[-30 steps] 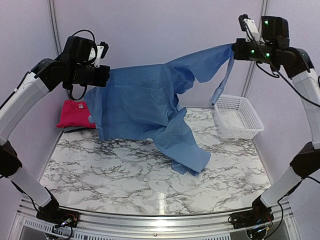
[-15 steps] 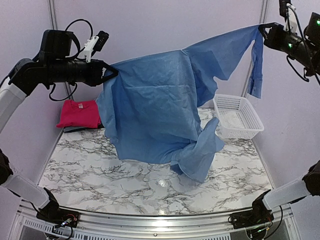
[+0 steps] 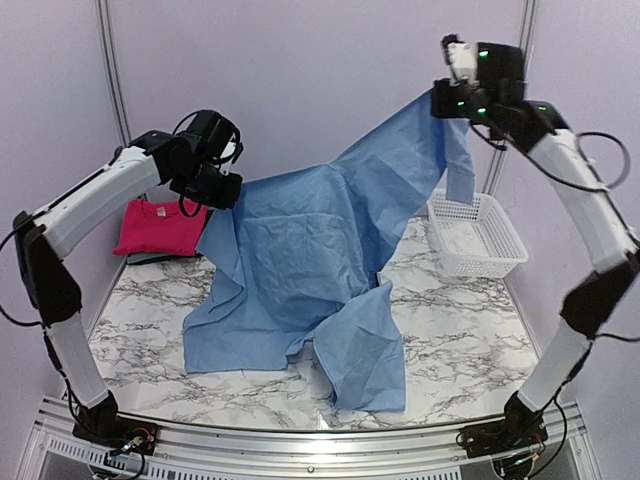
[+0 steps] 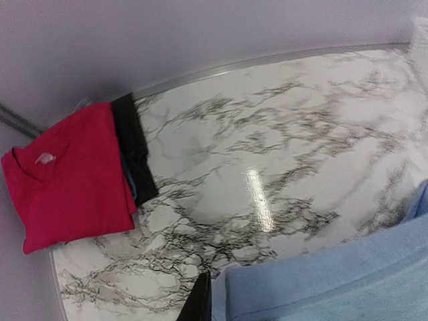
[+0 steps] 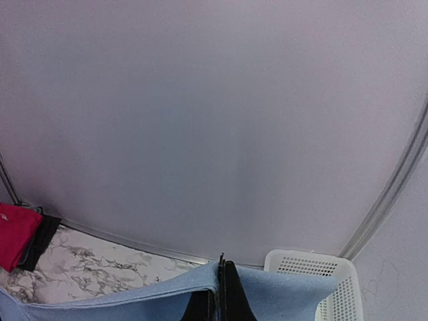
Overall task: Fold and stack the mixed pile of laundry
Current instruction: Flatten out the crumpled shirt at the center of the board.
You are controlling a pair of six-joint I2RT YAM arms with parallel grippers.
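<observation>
A light blue shirt [image 3: 300, 250] hangs stretched between my two grippers, and its lower part lies spread on the marble table [image 3: 470, 330]. My left gripper [image 3: 228, 190] grips its left upper edge. In the left wrist view only one dark finger [image 4: 200, 301] shows, with the blue cloth [image 4: 334, 281] right beside it. High at the back right, my right gripper [image 3: 440, 100] is shut on the other corner; its jaws [image 5: 222, 287] pinch the cloth [image 5: 287, 294]. A folded pink-red T-shirt [image 3: 155, 225] [image 4: 67, 174] lies at the back left on a dark garment [image 4: 134, 147].
A white slatted basket [image 3: 500, 255] [image 5: 307, 257] stands at the back right, under the hanging sleeve. Pale walls close the back and both sides. Bare marble shows at the front left and front right of the shirt.
Both arms swung inward and down. The shirt, fully lifted half a second ago, now rests its lower half on the table. The right gripper moved left from the frame's edge.
</observation>
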